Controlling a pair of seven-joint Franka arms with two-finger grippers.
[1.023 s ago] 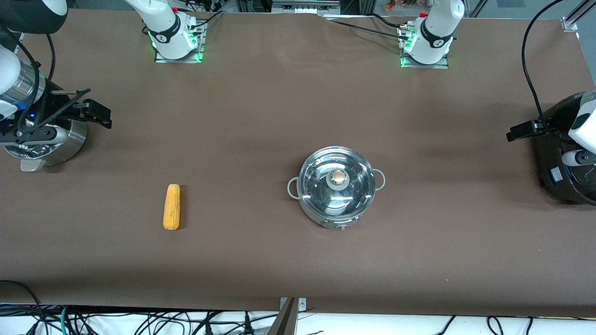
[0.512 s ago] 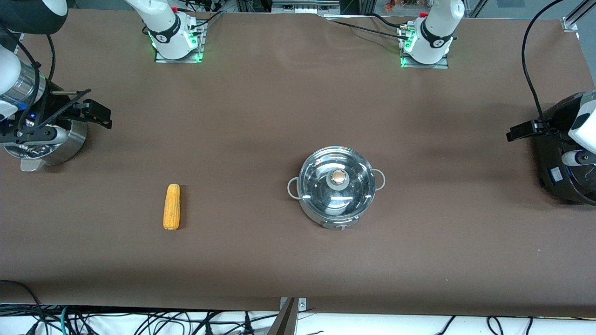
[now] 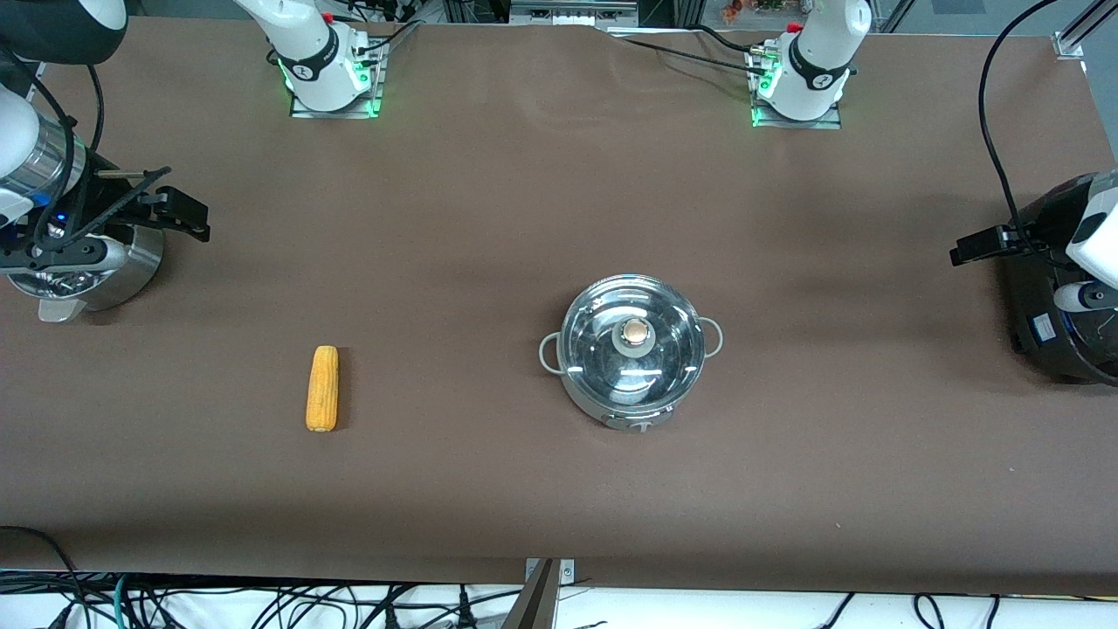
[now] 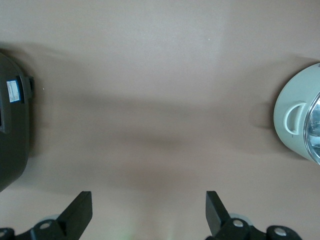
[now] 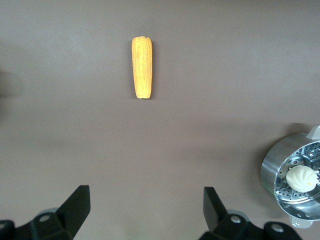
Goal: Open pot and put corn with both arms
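The steel pot (image 3: 632, 367) stands near the table's middle with its glass lid (image 3: 603, 345) and knob (image 3: 636, 333) on it. Its edge and one loop handle show in the left wrist view (image 4: 294, 118). The yellow corn (image 3: 322, 388) lies on the table toward the right arm's end, and it also shows in the right wrist view (image 5: 142, 67). My right gripper (image 5: 146, 195) is open and empty, held high over the table beside the steamer pot. My left gripper (image 4: 148, 198) is open and empty, high over the table beside the black cooker. Both are well away from the pot and the corn.
A perforated steamer pot (image 3: 131, 262) with a white bun (image 5: 301, 181) stands at the right arm's end. A big black cooker (image 3: 1044, 288) stands at the left arm's end. Brown table cover (image 3: 489, 218) lies between them.
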